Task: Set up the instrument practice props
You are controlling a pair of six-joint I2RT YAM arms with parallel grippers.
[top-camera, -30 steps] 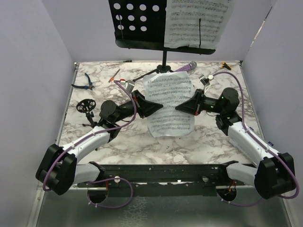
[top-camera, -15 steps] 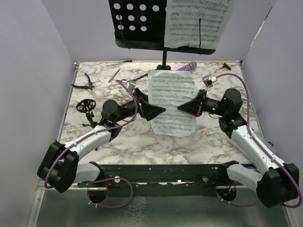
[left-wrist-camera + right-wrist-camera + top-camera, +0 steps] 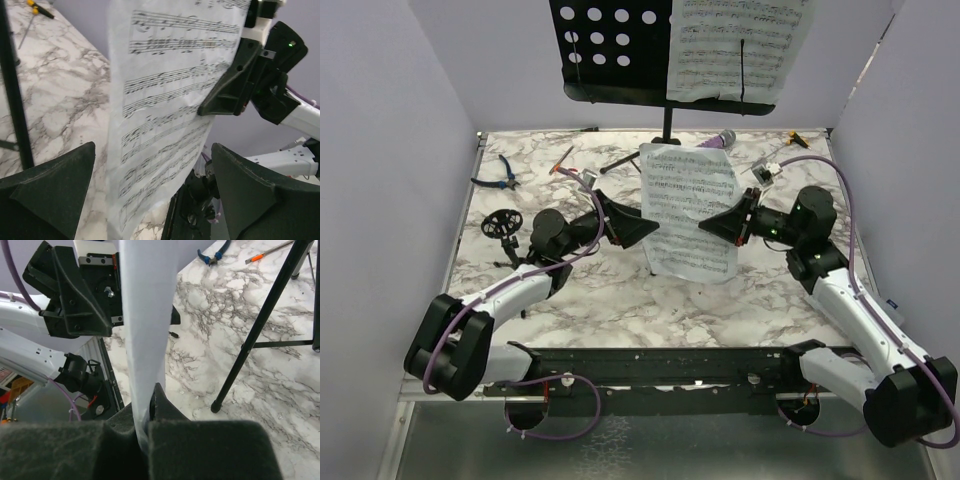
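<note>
A white sheet-music page [image 3: 688, 210] hangs upright over the middle of the table. My right gripper [image 3: 704, 225] is shut on its right edge, and the paper is pinched between the pads [image 3: 146, 426]. My left gripper [image 3: 646, 229] stands open just left of the page. The page [image 3: 170, 90] passes between its wide-apart fingers [image 3: 152, 150] without touching them. The tall black music stand [image 3: 620, 50] rises at the back, with another page [image 3: 740, 45] on the right of its perforated desk. The purple microphone [image 3: 716, 142] lies near the stand's foot. The small black mic stand [image 3: 501, 225] is at the left.
Blue-handled pliers [image 3: 500, 172] and an orange-tipped tool [image 3: 563, 158] lie at the back left. A yellow-handled tool [image 3: 798, 138] lies at the back right. The stand's tripod legs [image 3: 270, 305] spread over the marble behind the page. Lilac walls close in three sides.
The left gripper opened, let go of the page and drew back left. The right gripper kept the page in nearly the same place, and it still hangs upright.
</note>
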